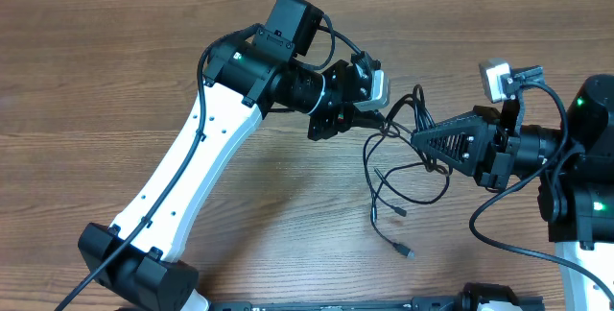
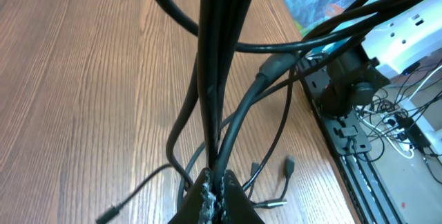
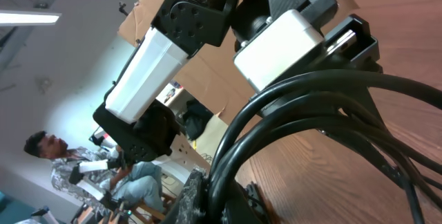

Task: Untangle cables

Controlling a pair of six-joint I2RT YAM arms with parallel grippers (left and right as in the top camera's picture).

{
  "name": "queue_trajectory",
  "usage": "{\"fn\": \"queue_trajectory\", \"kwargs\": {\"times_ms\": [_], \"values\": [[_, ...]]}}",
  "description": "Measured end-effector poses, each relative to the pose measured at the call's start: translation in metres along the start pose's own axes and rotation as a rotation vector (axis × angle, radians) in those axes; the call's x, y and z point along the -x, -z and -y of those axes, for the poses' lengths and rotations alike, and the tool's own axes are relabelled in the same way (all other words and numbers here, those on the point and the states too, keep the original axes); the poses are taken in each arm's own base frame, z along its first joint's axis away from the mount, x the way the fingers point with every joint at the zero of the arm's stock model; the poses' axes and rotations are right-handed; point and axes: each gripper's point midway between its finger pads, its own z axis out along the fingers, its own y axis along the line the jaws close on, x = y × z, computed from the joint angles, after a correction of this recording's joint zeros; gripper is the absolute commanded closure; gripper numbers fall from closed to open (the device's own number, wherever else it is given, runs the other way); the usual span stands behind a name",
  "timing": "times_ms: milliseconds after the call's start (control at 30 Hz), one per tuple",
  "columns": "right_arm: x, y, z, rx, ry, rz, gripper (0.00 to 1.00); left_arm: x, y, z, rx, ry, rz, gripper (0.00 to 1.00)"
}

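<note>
**Both end effectors pinch one tangle of thin black cables over a wooden desk**

The left end effector [image 1: 380, 109] has its fingers pressed together on the cables [image 1: 408, 169]. In its wrist view a bunch of black strands rises straight out of the closed fingers.

The right end effector [image 1: 418, 138] is close beside the left one, with its dark pointed tip aimed toward it. It is also clamped shut on the same tangle. In its wrist view several cords arc out from between its fingers toward the white-bodied left arm [image 3: 148, 65].

Between the two grips the cords cross and knot in a small cluster. Below both end effectors, loose loops hang in the air above the desk [image 1: 144, 61]. Farther below, the free ends trail apart, and small plug connectors [image 1: 408, 251] dangle above the wood, separate from one another.

Beyond the desk edge, on the far side from the left end effector, the left wrist view shows a white power strip [image 2: 407, 23] with more wiring. Behind the left arm, the right wrist view shows a seated person [image 3: 59, 162] in the room's background.
</note>
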Motion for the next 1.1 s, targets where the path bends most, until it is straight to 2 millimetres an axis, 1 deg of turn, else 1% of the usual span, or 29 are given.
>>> {"fn": "queue_trajectory", "kwargs": {"times_ms": [100, 200, 300, 367, 467, 600, 700, 800, 833, 867, 900, 967, 1100], "values": [[0.000, 0.000, 0.001, -0.004, 0.000, 0.002, 0.96, 0.000, 0.001, -0.002, 0.009, 0.006, 0.000, 0.96], [0.001, 0.000, 0.003, -0.016, 0.000, 0.007, 0.96, 0.001, 0.006, -0.010, 0.034, 0.019, 0.013, 0.96], [0.003, 0.000, 0.007, -0.040, 0.000, 0.017, 0.96, 0.002, 0.016, -0.023, 0.070, 0.062, 0.044, 0.96], [0.004, 0.000, 0.011, -0.062, -0.003, 0.027, 0.96, 0.001, 0.027, -0.031, 0.088, 0.104, 0.075, 0.96], [0.005, 0.001, 0.016, -0.091, -0.018, 0.037, 0.96, 0.001, 0.050, -0.040, 0.096, 0.168, 0.146, 0.96], [0.003, 0.002, 0.029, -0.155, -0.072, 0.055, 0.96, -0.003, 0.092, -0.053, 0.110, 0.250, 0.264, 0.96], [0.002, 0.003, 0.035, -0.188, -0.084, 0.062, 0.96, -0.013, 0.122, -0.064, 0.148, 0.342, 0.320, 0.96], [0.002, 0.004, 0.038, -0.202, -0.076, 0.065, 0.96, -0.026, 0.145, -0.074, 0.196, 0.463, 0.339, 0.96], [0.003, 0.004, 0.038, -0.206, -0.074, 0.067, 0.96, -0.032, 0.150, -0.077, 0.215, 0.515, 0.337, 0.85], [0.003, 0.004, 0.038, -0.207, -0.071, 0.067, 0.96, -0.037, 0.154, -0.081, 0.237, 0.572, 0.329, 0.45], [0.003, 0.004, 0.038, -0.207, -0.070, 0.067, 0.96, -0.042, 0.155, -0.084, 0.251, 0.617, 0.322, 0.00], [0.003, 0.004, 0.039, -0.210, -0.067, 0.067, 0.96, -0.051, 0.156, -0.088, 0.281, 0.719, 0.299, 0.00], [0.003, 0.004, 0.040, -0.214, -0.065, 0.069, 0.96, -0.062, 0.151, -0.089, 0.308, 0.850, 0.261, 0.00]]}}
